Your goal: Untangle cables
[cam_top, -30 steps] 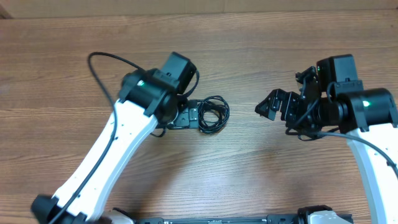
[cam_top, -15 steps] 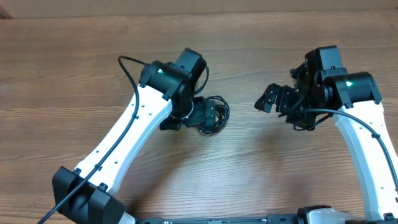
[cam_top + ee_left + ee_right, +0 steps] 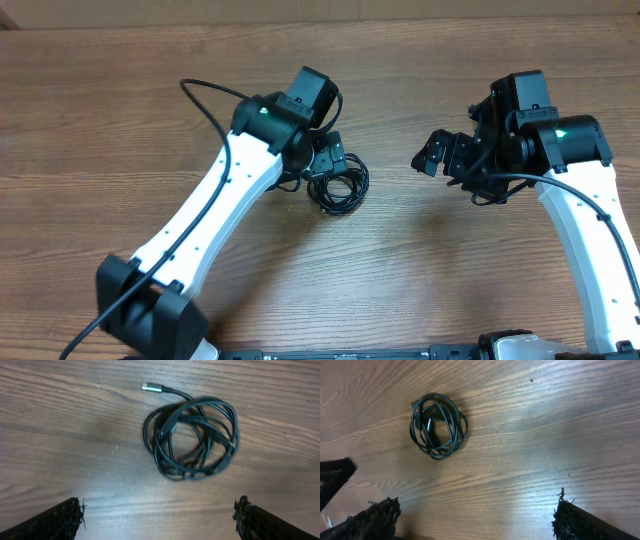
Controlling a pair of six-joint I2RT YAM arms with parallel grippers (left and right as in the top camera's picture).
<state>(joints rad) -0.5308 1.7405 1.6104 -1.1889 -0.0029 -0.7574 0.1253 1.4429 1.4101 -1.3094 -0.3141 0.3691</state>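
Cables (image 3: 192, 437) lie in one tangled coil, one plug (image 3: 150, 387) showing.

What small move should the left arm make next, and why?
Probably lower the open left tool onto the cables: they lie coiled together, untouched, right in front of it, while the right tool, also open, is farther away.

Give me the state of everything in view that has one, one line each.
cables: one tangled coil lying on the table, a plug end sticking out, not held.
left gripper: open, empty, close to the coil.
right gripper: open, empty, farther off.
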